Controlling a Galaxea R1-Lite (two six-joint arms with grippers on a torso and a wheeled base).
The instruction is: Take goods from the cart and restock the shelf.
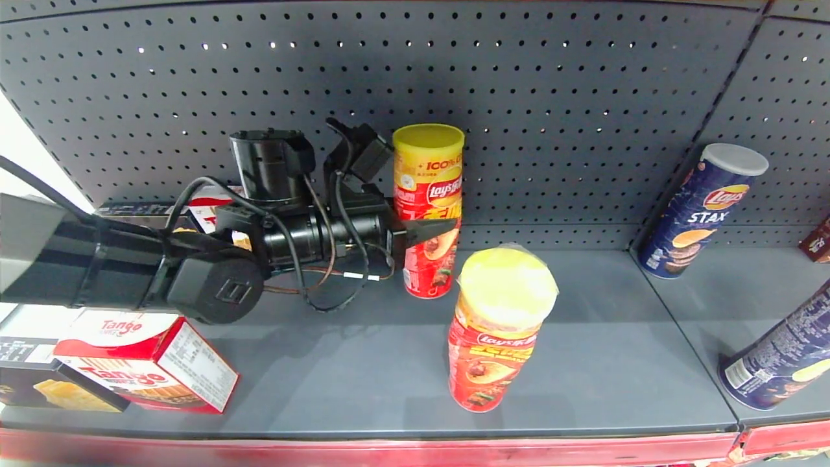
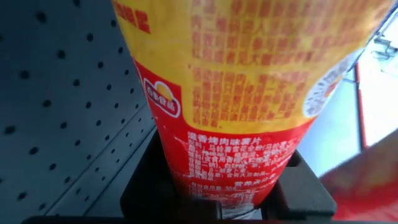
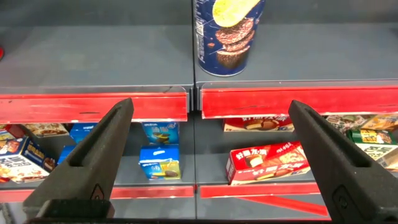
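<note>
A red-and-yellow chip can [image 2: 249, 93] sits clamped in the left gripper [image 2: 224, 200], black fingers [image 2: 146, 186] at its four and eight o'clock; grey pegboard [image 2: 56, 93] lies at nine o'clock.

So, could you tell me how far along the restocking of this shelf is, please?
Done: the front red can stands near the edge of the shelf. In hand: the left gripper grips the back red can, upright by the pegboard. The right gripper is open and empty. Left: releasing that can; what remains in the cart I cannot tell.
</note>
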